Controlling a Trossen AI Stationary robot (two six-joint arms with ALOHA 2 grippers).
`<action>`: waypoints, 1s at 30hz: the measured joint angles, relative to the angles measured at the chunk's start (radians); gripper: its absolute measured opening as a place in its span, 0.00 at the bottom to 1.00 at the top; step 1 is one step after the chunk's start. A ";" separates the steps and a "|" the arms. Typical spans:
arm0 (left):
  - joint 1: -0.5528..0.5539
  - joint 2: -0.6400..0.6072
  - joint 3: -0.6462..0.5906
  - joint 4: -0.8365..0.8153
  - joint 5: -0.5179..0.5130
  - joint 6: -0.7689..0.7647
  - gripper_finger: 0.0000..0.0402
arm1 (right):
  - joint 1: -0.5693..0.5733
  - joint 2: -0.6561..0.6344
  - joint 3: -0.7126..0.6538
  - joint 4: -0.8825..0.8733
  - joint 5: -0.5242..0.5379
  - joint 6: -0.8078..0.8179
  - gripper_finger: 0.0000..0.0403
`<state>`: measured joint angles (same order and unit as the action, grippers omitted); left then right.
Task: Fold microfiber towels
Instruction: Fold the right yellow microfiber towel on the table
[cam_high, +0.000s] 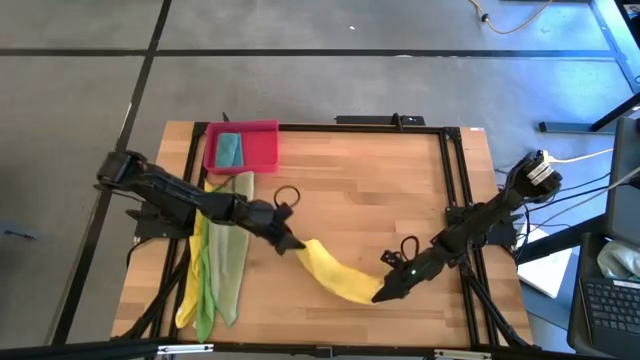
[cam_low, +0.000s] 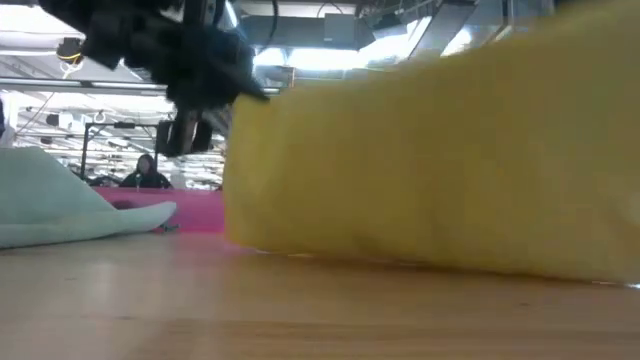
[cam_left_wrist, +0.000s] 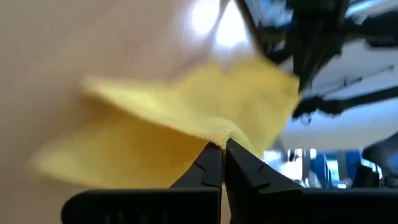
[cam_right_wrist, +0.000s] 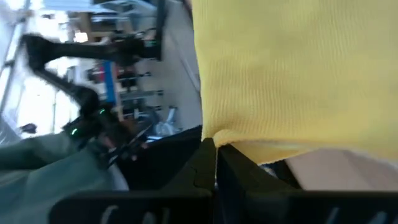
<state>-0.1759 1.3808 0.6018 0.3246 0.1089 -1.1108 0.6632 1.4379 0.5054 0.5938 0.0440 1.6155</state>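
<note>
Yellow towel in hand: a yellow towel (cam_high: 335, 275) hangs stretched between the two claws over the near middle of the desk (cam_high: 380, 180), sagging in a soft curve with its middle on or close to the wood.
Left claw: the left claw (cam_left_wrist: 222, 151) is clenched on one end of this towel, pinching a bunched edge.
Right claw: the right claw (cam_right_wrist: 216, 148) is clenched on the opposite end, the cloth draping past its fingers.
Handling: light, limp and thin; it likely droops wherever unsupported and creases easily, so corners or edge hems are the best hold, with both ends kept taut.
Waiting towels: a yellow, a bright green and a pale olive towel (cam_high: 228, 250) lie in long strips at the desk's left side, under the left arm.
Tray: a pink tray (cam_high: 262, 150) at the far left holds a teal towel (cam_high: 229, 150).
</note>
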 joint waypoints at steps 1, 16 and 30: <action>0.008 -0.028 0.000 -0.012 -0.018 0.012 0.00 | 0.000 -0.020 0.003 -0.001 0.006 -0.019 0.02; 0.006 -0.294 0.001 -0.210 -0.326 0.216 0.00 | -0.007 -0.258 0.036 -0.477 0.324 -0.211 0.02; -0.077 -0.274 0.001 -0.325 -0.445 0.326 0.00 | -0.092 -0.264 0.039 -0.755 0.188 -0.142 0.03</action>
<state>-0.2533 1.1072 0.6025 -0.0002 -0.3361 -0.7846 0.5715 1.1744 0.5442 -0.1613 0.2323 1.4735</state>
